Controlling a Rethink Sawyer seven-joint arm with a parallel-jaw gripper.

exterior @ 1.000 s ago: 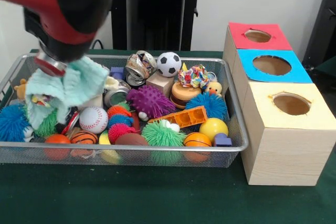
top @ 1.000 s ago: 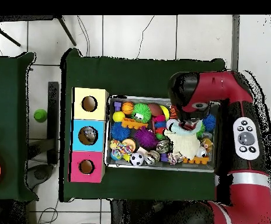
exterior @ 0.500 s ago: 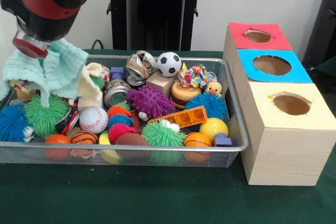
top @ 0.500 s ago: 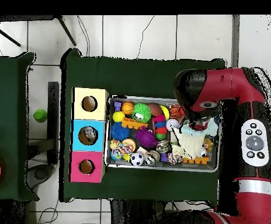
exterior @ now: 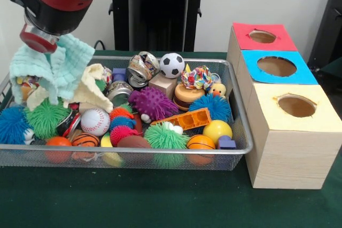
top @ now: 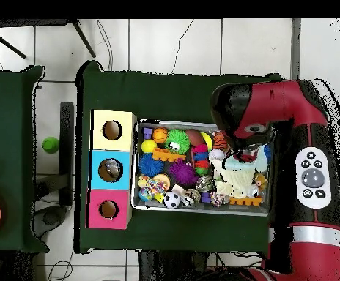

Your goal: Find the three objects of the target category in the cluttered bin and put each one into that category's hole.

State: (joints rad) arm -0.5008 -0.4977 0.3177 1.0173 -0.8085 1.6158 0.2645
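My gripper hangs over the left end of the wire mesh bin, shut on a mint-green cloth that drapes down from it and hides the fingers. A cream cloth trails under the green one onto the toys. In the overhead view the gripper is above the pale cloth at the bin's right end. Right of the bin stand three wooden boxes with a red hole top, a blue one and a yellow one.
The bin is packed with toys: a soccer ball, a purple spiky ball, a baseball, an orange brick, green and blue fuzzy balls, small basketballs. Green cloth covers the table.
The gripper has lifted the mint-green cloth higher, swinging left and then slightly back right. A cream cloth and a green fuzzy ball beneath it have come into sight.
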